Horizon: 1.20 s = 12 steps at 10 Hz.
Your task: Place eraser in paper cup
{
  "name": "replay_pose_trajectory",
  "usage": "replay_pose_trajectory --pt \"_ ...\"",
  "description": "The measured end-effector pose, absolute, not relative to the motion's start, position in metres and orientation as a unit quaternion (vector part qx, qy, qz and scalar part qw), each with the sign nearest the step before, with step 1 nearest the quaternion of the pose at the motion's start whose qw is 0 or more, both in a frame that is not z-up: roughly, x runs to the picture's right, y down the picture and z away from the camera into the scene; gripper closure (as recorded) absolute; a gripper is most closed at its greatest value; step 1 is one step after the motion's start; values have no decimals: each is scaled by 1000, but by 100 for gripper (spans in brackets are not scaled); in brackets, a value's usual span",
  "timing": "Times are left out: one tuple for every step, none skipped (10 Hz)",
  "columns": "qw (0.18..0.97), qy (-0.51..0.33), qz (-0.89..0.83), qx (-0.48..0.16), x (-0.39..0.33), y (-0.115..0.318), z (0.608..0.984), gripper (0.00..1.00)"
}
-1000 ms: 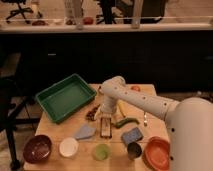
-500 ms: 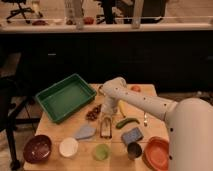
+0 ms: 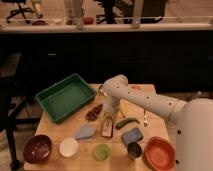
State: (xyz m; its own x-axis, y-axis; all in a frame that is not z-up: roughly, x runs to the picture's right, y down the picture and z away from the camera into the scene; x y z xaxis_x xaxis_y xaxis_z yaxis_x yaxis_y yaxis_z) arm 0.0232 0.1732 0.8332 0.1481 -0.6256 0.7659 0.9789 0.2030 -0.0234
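Observation:
The eraser (image 3: 106,128), a narrow block with a pale face and dark edges, lies on the wooden table (image 3: 55,131) near its middle. My gripper (image 3: 108,118) points down right at the eraser's far end, on or just above it. The white paper cup (image 3: 68,147) stands upright near the front edge, to the left of and nearer than the eraser, apart from the gripper. It stands between the maroon bowl (image 3: 37,148) and the green cup (image 3: 101,151).
A green tray (image 3: 66,96) sits at the back left. A brown cluster (image 3: 94,112), a pale blue piece (image 3: 85,131), a green vegetable (image 3: 127,122) and a blue-grey sponge (image 3: 132,135) surround the eraser. A metal cup (image 3: 134,150) and an orange bowl (image 3: 159,152) stand front right.
The gripper has stayed over the eraser and seems to have risen slightly, showing more of the eraser. Nothing else on the table has moved.

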Motion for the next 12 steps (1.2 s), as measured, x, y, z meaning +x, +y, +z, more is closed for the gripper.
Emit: replay_pose_trajectory --pt "707 -310 -570 -282 24 168 825 100" --pt "706 -302 -572 -289 21 165 820 100" --pt "704 -294 -572 -301 16 160 813 100" --pt "704 -292 -568 -311 8 154 805 100" --pt "703 -295 -565 -315 -2 149 797 100" --pt "703 -301 -562 -316 -13 144 788 100" --pt "702 -305 -563 -312 -24 139 780 100" --pt "702 -313 -563 -304 -38 132 764 100" --pt "702 -321 -562 -296 -45 128 752 100" --pt "702 -330 -561 -290 -49 127 740 100" --pt "704 -339 -557 -283 -52 126 728 100" --pt "705 -340 -555 -281 -51 126 727 100"
